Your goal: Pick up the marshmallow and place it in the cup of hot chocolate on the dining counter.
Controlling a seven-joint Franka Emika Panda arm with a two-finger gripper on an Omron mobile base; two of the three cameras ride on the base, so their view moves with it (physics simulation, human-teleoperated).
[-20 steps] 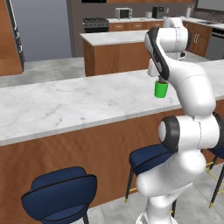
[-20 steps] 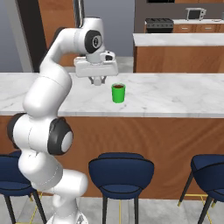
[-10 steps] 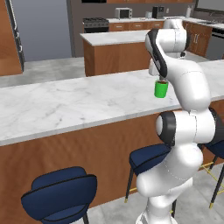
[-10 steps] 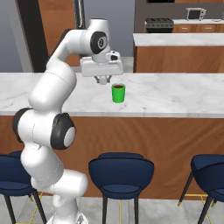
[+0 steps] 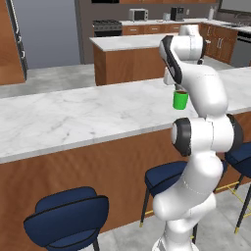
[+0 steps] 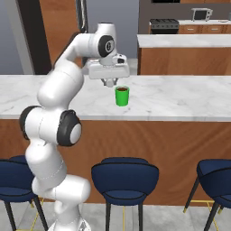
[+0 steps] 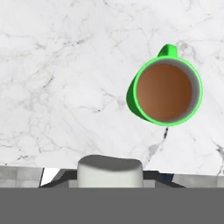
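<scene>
The green cup of hot chocolate stands on the dining counter of white marble; brown liquid fills it. My gripper hangs above the counter, just left of the cup and higher than its rim. It is shut on the marshmallow, a white soft lump that sits at the bottom middle of the hand view. There the cup lies up and to the right of the marshmallow, its handle pointing away. In the left base view the cup peeks out beside my arm, which hides the hand.
Navy stools line the near side of the counter. The counter's near edge runs behind the upper part of the marshmallow in the hand view. Behind stands a kitchen island, with a stove and microwave at the back wall.
The arm has swung the hand and the held marshmallow sideways toward the cup, to the right in the right base view. The cup has stayed put.
</scene>
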